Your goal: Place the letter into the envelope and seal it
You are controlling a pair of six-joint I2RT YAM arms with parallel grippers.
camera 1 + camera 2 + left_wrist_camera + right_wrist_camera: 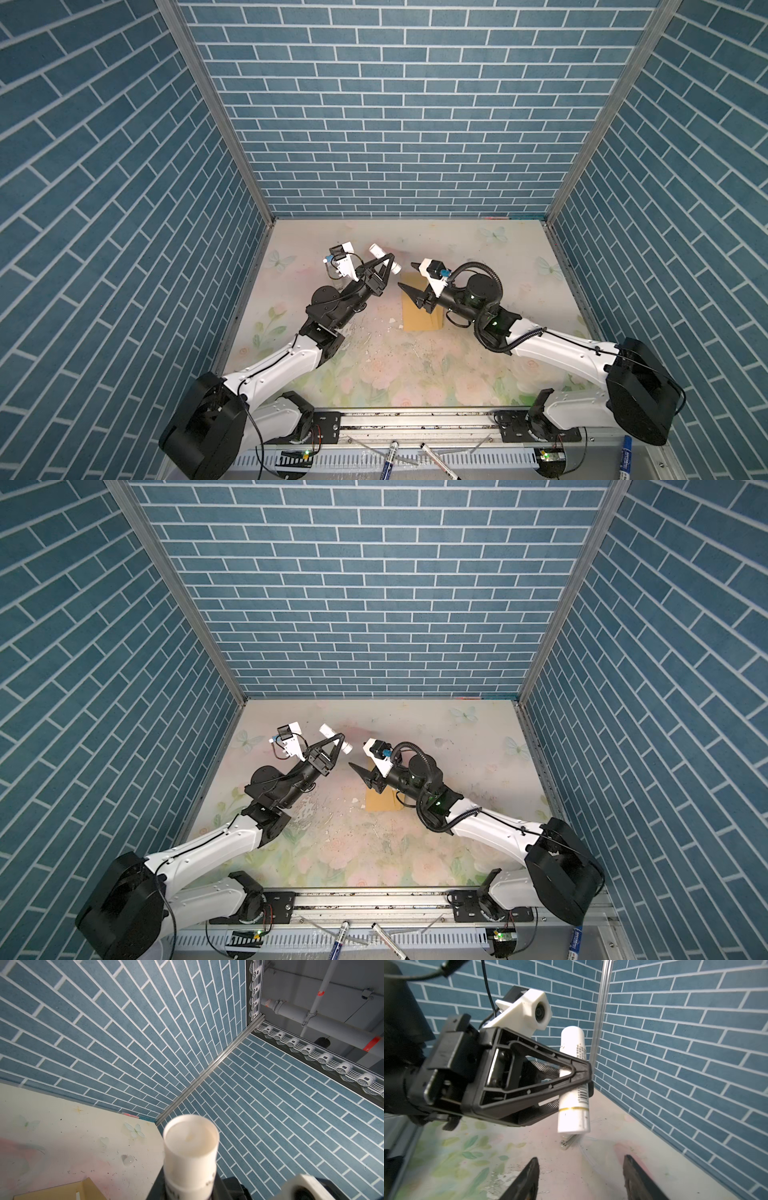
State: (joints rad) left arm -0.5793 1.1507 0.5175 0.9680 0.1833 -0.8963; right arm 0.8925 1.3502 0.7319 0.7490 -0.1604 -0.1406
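**Glue stick held aloft, envelope flat on the table**

From where I stand, the left gripper point(388, 262) is raised off the floral tabletop point(478, 249), a little left of centre in both top views. It is clamped across the middle of a white glue stick point(376, 250). The right wrist view shows the tube running nearly upright through the black fingertips. It has a thin gold ring and a barcode on its side, and its lower end hangs clear of the table.

The right gripper point(406, 275) sits just right of centre and points towards the left one, with a small gap between them. Its jaws stand apart and nothing is between them. In the right wrist view the two dark fingers point(529, 1178) frame only bare tabletop.

The envelope point(417, 320) lies flat near the middle of the table, in the lower half of both top views, a mustard-yellow rectangle. Its far end is hidden under the right gripper and wrist. I cannot tell whether the letter is inside it.

Blue brick-pattern walls point(415, 104) close in three sides. A few marker pens point(388, 457) lie along the rail at the bottom edge.
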